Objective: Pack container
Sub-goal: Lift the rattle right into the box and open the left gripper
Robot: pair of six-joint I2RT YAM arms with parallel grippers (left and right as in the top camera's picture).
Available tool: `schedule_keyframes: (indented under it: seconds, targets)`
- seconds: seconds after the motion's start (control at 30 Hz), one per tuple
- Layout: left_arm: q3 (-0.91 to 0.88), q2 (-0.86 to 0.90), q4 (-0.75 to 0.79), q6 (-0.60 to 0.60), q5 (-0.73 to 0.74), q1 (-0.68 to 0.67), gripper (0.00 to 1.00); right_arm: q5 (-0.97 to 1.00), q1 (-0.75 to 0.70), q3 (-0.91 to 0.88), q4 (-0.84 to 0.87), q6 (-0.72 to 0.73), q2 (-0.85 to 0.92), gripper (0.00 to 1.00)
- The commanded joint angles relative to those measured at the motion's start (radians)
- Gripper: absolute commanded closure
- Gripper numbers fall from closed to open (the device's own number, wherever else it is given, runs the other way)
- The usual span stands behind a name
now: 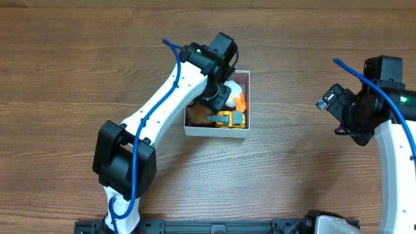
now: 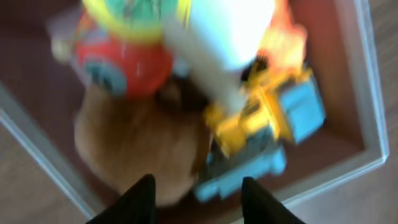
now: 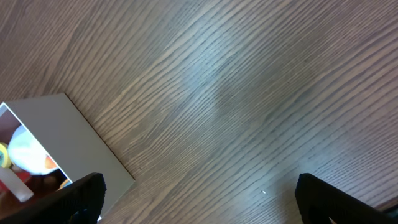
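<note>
The container (image 1: 216, 132) is a shallow square white-walled box with a pink-mauve inside at the table's middle. It holds a yellow and blue toy truck (image 1: 231, 119), a white toy (image 1: 233, 90) with orange parts and other toys. In the left wrist view the box wall (image 2: 373, 93) frames the truck (image 2: 273, 124), a brown soft toy (image 2: 140, 146), a red and teal ball-like toy (image 2: 121, 59) and a white piece (image 2: 224, 31). My left gripper (image 2: 196, 199) hangs open and empty over the box. My right gripper (image 3: 199, 196) is open and empty above bare table, right of the box's outer wall (image 3: 62, 134).
The wooden table (image 1: 305, 65) surrounds the box. The left arm (image 1: 162, 104) reaches over the box from the lower left. The right arm (image 1: 374, 104) stands at the far right.
</note>
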Motion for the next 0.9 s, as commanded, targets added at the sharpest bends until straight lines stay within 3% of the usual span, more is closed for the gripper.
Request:
schedule_keyframes:
  seconds: [0.0, 0.13, 0.23, 0.37, 0.47, 0.5, 0.53, 0.73, 0.87]
  targets:
    - [0.085, -0.107, -0.036, -0.016, -0.048, 0.033, 0.51, 0.016, -0.004, 0.014, 0.001, -0.003, -0.001, 0.00]
    - [0.098, -0.139, -0.002, -0.016, -0.053, 0.063, 0.52, 0.015, -0.004, 0.014, 0.001, -0.003, -0.001, 0.00]
    - [0.098, -0.139, -0.033, -0.034, -0.113, 0.086, 0.63, 0.016, -0.004, 0.014, -0.014, -0.003, -0.001, 0.00]
    - [0.145, -0.166, -0.121, -0.095, -0.116, 0.147, 0.62, 0.016, -0.003, 0.014, -0.039, -0.006, -0.004, 0.00]
    - [0.228, -0.222, -0.225, -0.095, -0.127, 0.202, 0.47, -0.003, 0.001, 0.021, -0.039, -0.060, -0.047, 0.00]
    - [0.266, -0.253, -0.265, -0.095, -0.131, 0.227, 0.36, -0.019, 0.006, 0.027, -0.038, -0.073, -0.079, 0.00]
    - [0.292, -0.280, -0.291, -0.095, -0.132, 0.247, 0.00, -0.043, 0.010, 0.034, -0.033, -0.090, -0.111, 0.00]
    - [0.345, -0.463, -0.349, -0.140, -0.132, 0.365, 0.00, -0.262, 0.033, 0.056, 0.066, -0.212, -0.370, 0.00]
    - [0.345, -0.570, -0.397, -0.139, -0.183, 0.410, 0.00, -0.287, 0.034, 0.056, 0.109, -0.217, -0.556, 0.00]
